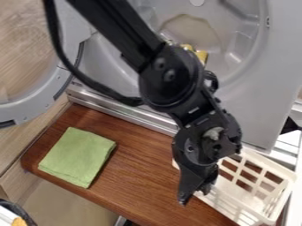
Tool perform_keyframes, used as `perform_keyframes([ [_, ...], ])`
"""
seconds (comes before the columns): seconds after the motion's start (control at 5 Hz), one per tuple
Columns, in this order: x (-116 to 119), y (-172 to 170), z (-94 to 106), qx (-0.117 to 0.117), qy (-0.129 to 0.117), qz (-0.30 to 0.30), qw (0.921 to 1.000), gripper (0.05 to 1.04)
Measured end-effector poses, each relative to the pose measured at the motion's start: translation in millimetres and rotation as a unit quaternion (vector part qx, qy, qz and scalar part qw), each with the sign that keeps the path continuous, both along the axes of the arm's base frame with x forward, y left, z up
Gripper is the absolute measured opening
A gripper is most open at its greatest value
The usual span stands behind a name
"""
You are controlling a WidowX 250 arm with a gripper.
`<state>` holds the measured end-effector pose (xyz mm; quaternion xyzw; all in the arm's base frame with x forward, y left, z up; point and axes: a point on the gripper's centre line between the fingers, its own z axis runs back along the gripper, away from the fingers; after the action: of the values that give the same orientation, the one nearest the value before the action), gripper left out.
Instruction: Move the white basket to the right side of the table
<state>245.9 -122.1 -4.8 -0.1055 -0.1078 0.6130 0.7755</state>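
The gripper [194, 194] lies at the white basket [231, 190], its opening and hold indeterminable; an overlong rightward push could tip the basket off the table [138, 176].

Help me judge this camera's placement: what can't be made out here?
- Camera view: upper-left part of the white plastic lattice basket, hidden behind the black two-finger gripper; whether they touch is unclear.
- Camera view: small yellow item in the round grey hollow, partly hidden by the black arm.
- Camera view: dark-rimmed object at lower left, cut off by the edges.
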Motion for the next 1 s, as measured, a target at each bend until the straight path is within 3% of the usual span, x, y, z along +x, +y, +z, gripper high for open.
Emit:
perform_keyframes([
  [0.2,10,-14,-5.7,-0.002,0.004,0.012,0.9999,0.085],
  [0.6,15,-30,-18.8,-0.001,0.042,0.075,0.9963,0.085],
  [1.0,15,-40,-24.3,-0.023,0.061,0.080,0.9947,0.118],
])
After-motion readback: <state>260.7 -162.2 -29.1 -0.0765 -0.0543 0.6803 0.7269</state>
